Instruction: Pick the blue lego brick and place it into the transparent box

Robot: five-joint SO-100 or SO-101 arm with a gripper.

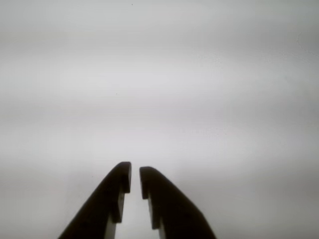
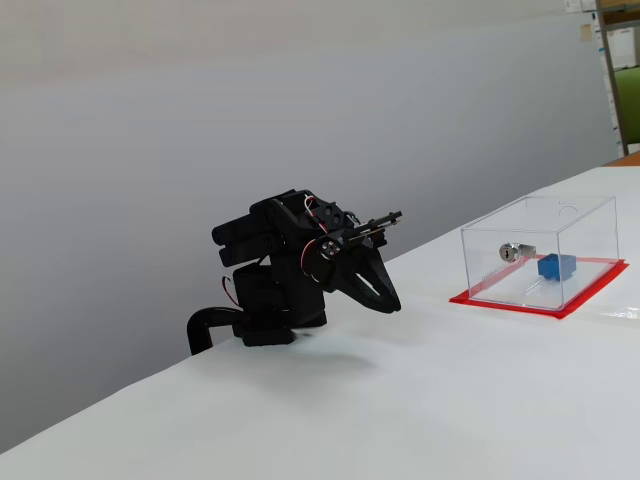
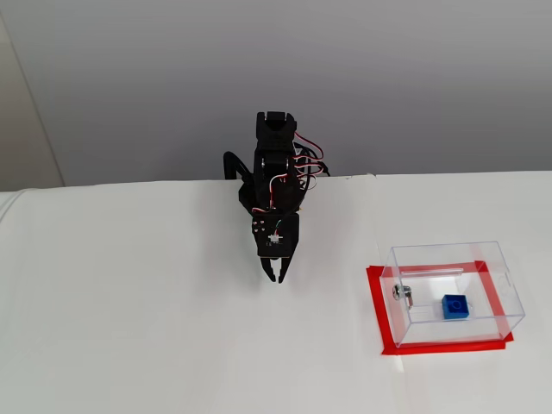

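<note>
Wrist view: gripper fingers enter from the bottom edge, tips nearly closed with only a thin slit between them and nothing held. Beyond them lies bare white tabletop; neither brick nor box appears here.

Fixed view from the side: arm folded low near the tabletop's rear edge, gripper pointing down and toward the transparent box, tips close above the surface and holding nothing. The box stands well apart from the gripper, toward the right of this view, on its red base plate, a silver lock on its near wall. The blue lego brick sits inside the box, on the base.

Fixed view from above: gripper hangs just in front of the arm's base, near the middle of the rear edge, jaws near-closed and empty. The box lies to the right in this view and nearer the front edge, well apart from the gripper. The brick rests within it, beside the lock.

Handling, as judged: the brick looks light, rigid and smooth-sided, apt to slip, so a pinch across two opposite flat faces below the stud would suit. With the brick already in the box, the placing appears done.
</note>
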